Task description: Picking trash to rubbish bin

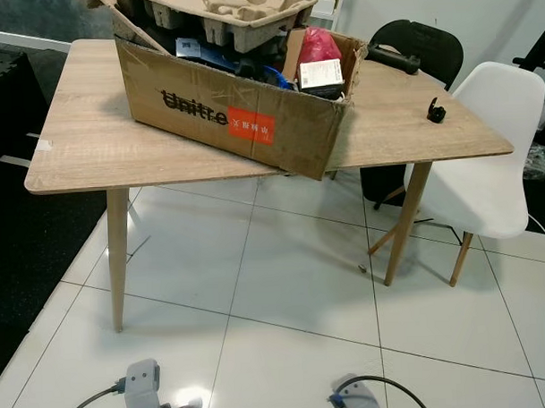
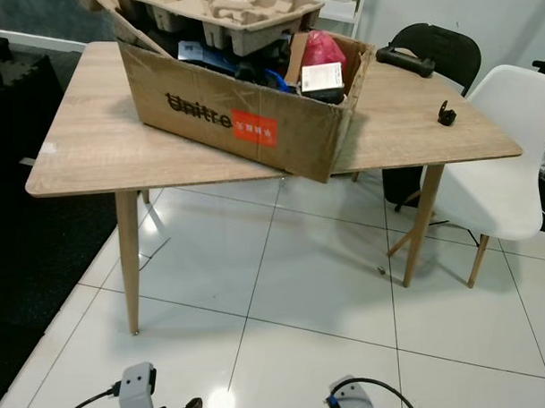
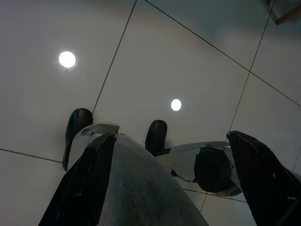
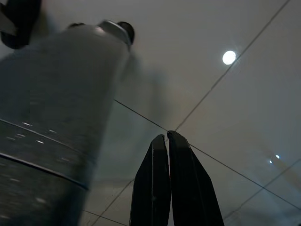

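The white tiled floor (image 1: 284, 284) spreads out ahead, and on it stands the wooden surface (image 1: 82, 139), well apart from the robot. On the surface sits a big cardboard box (image 1: 238, 111), turned at an angle with one corner hanging over the near edge. It is packed full: a moulded pulp tray (image 1: 221, 11) lies on top, and beside it are a red bag (image 1: 319, 43), a small white carton (image 1: 322, 74) and dark and blue items too jumbled to tell apart. This box seems to hold the trash; I can make out no rubbish bin.

A white chair (image 1: 490, 152) stands at the surface's right end and a black chair (image 1: 419, 47) behind it. On the bare wood near that end lie a black handle-shaped object (image 1: 395, 59) and a small black clip-like piece (image 1: 437, 112).

Both arms hang low. The left end effector (image 3: 181, 188) has its two black fingers (image 3: 87, 183) spread wide apart over the tiles, with the robot's black feet below. The right end effector (image 4: 168, 181) has its fingers pressed together and grips nothing.

The step in hand looks like the approach. To do it well, walk in square to the near edge, stop close enough to reach over the box wall, and pick a loose top item first rather than nudging the overhanging corner.
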Controlling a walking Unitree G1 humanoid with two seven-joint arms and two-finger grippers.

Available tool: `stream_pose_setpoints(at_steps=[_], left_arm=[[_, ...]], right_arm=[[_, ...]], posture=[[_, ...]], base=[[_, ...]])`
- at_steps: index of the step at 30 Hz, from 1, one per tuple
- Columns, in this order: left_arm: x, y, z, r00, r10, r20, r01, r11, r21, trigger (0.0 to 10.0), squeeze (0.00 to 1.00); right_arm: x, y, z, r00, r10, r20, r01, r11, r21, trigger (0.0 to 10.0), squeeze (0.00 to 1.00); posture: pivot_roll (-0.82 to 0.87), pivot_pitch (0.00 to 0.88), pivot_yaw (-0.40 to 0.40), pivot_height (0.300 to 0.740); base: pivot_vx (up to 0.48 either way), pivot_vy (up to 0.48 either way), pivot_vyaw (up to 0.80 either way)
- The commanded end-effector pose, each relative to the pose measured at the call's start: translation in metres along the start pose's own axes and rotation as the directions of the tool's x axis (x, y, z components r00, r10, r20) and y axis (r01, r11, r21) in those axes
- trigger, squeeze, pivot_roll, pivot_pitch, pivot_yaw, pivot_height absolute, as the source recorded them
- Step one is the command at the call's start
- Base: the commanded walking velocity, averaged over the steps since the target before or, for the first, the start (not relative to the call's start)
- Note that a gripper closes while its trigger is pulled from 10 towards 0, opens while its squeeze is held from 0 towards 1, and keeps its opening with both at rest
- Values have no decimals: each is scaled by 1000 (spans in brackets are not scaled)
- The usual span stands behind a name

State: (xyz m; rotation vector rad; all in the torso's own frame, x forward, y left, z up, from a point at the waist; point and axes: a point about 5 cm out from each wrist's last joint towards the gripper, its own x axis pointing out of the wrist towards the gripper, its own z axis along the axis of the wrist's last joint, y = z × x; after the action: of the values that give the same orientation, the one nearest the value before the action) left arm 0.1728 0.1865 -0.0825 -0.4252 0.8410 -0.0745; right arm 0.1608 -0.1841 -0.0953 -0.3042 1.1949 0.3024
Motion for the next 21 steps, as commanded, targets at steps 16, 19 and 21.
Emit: stream_pose_setpoints(at_steps=[16,19,21], left_arm=[[-2,2,-7,1000,9,-26,-9,1000,-9,10000,0],[-2,2,-7,1000,8,-27,-9,1000,-11,10000,0],[-2,1,-7,1000,7,-26,-7,1000,-11,10000,0]], right_arm=[[1,13,-18,999,22,-39,-22,1000,-7,10000,0],[0,8,-21,999,15,-47,-16,1000,-22,10000,0],[-1,3,-21,999,9,-49,-10,1000,-23,10000,0]], posture=[[265,109,-111,740],[264,110,-112,740],[263,110,-116,740]], base=[[0,0,0],[0,0,-740],[0,0,-775]])
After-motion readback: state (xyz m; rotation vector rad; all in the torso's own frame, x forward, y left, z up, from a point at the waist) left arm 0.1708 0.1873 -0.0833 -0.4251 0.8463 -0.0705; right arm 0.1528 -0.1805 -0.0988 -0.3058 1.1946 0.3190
